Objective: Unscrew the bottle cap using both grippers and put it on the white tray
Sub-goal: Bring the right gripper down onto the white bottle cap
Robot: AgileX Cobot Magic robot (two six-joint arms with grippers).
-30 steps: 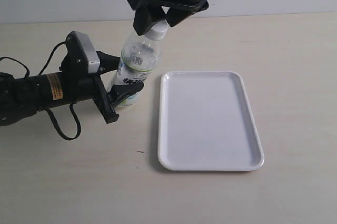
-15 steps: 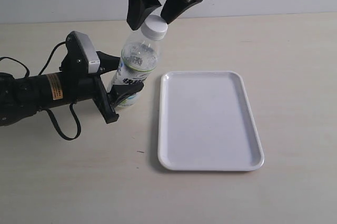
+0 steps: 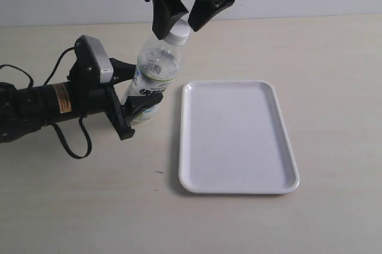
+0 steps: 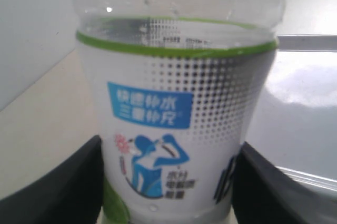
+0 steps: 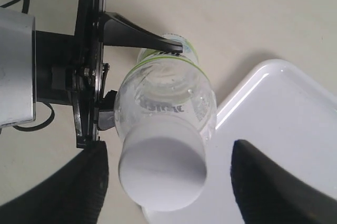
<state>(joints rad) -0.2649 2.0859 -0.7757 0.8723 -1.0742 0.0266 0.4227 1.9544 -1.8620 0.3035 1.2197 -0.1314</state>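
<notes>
Step in hand, as judged: closing on the cap for the unscrewing turn. Cap on the neck, not yet off.

Far left: left claw point(image 3: 138, 86) clamped on the lower, labelled body of the bottle point(image 3: 156, 72), one finger pressed to each side of the label in the left wrist view. Bottle held off upright, neck leaning toward the tray side, base low over the desk point(image 3: 334, 75). Contact of base with desk not determinable. Recommended: keep this clamp firm and unmoving through the turn, to stop the body spinning with the cap.

Centre: bottle cap point(image 5: 162, 167) seated on the neck, between the fingers of the right claw point(image 3: 179, 25). Jaws spread wide, a clear gap on each side of the cap in the right wrist view, nothing gripped. Recommended: centre on the cap, match the lean of the neck, close squarely on the cap's side wall and not on the shoulder below, then rotate about the neck axis. Lift only once free of the thread.

Right: white tray point(image 3: 239, 137) flat on the desk, just beside the bottle. Short carry expected.

Pose: left arm stretched low along the desk from the left edge, claw turned sideways. Right arm reaching down from the top of the exterior view, claw pointing down over the neck.
</notes>
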